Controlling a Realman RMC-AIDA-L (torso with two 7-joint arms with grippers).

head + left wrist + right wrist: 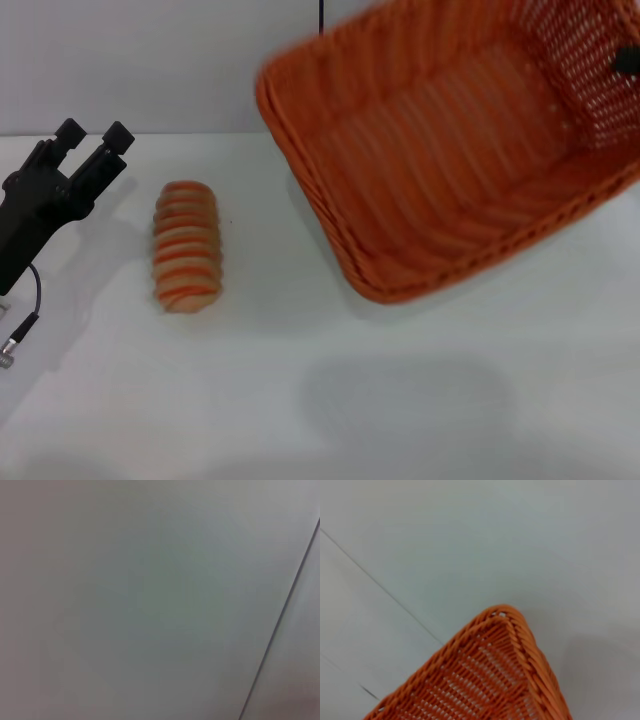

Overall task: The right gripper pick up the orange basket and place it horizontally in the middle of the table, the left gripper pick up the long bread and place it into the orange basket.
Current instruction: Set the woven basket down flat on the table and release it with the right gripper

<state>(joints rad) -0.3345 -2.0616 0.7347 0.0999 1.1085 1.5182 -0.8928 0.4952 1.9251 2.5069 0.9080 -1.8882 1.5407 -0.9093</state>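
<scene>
The orange basket (455,150) hangs tilted above the table (320,400), its open mouth turned toward the head camera and its shadow lying on the white surface below it; part of it runs off the top and right edges of the head view. The right gripper (627,60) shows only as a dark tip at the right frame edge, against the basket's mesh side wall, so whether its fingers are clamped on the rim or apart cannot be told. The right wrist view gives just one braided corner of the basket (507,630) with the table (520,540) far beneath, and none of that arm's own fingers. The left gripper (92,138) sits at the far left over the table, its two blocky black fingertips (118,135) spread with a clear gap between them, holding nothing; a thin cable (30,300) with a metal plug dangles from it. The long bread (186,247) lies flat on the table just to the right of this gripper, apart from it, and left of the basket. The left wrist view shows only blank pale surface crossed by a thin dark line
</scene>
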